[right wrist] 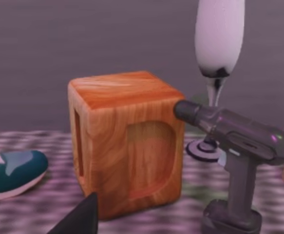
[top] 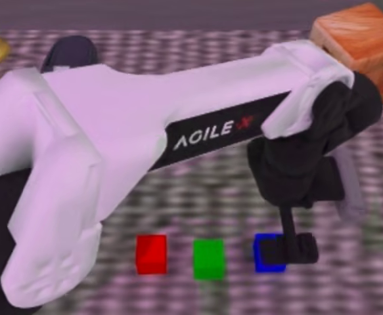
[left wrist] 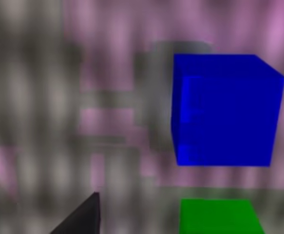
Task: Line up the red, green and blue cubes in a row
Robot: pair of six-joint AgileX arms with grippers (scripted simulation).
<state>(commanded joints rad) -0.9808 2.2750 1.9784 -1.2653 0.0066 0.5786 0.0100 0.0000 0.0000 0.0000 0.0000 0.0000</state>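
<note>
While the left gripper (top: 290,249) hangs low at the row's right end, the scene reads so:

Fingers: spread and released, grasping nothing, judging by the top view.
Blue cube (top: 267,252): on the table (top: 349,275), just beside the fingers, touching or nearly so.
Green cube (top: 208,258): next along, farther from the fingers.
Red cube (top: 151,254): farthest from the fingers.
Progress: all three sit in an even row; placing looks done, only withdrawal left.
Right arm: parked out of the top view, its wrist camera facing a wooden cube (right wrist: 127,141); fingers' state cannot be told.
</note>
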